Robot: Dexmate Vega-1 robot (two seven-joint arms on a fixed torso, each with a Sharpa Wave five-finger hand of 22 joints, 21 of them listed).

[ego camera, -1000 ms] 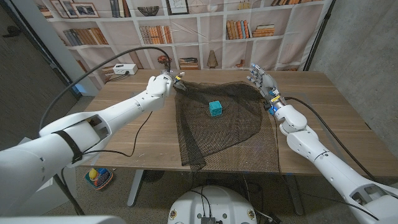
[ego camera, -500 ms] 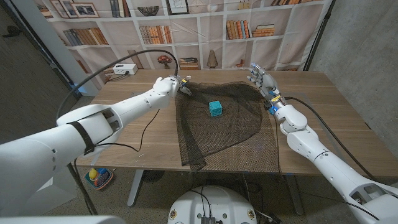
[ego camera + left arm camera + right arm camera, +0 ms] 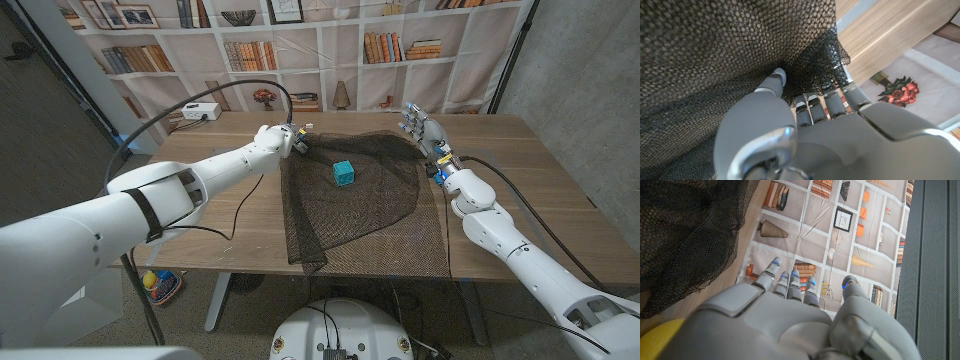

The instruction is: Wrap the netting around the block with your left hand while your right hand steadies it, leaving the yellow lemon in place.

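Observation:
A black netting [image 3: 350, 205] lies spread over the middle of the wooden table [image 3: 520, 170], and a small teal block [image 3: 344, 173] sits on top of it near the far side. My left hand [image 3: 284, 138] grips the netting's far left corner; in the left wrist view my fingers [image 3: 810, 107] curl into the bunched mesh [image 3: 715, 55]. My right hand [image 3: 420, 127] stands at the netting's far right corner with fingers spread upward, holding nothing. The right wrist view shows a patch of yellow right beside that hand [image 3: 785, 315].
A white power box [image 3: 200, 110] sits at the table's far left, and a black cable [image 3: 230, 90] arcs from my left wrist above my left arm. The netting's near tip [image 3: 308, 258] reaches the table's front edge. A bookshelf backdrop stands behind the table.
My left hand has moved down onto the netting's far left corner. The right hand has stayed put, and the block has shifted slightly left with the netting.

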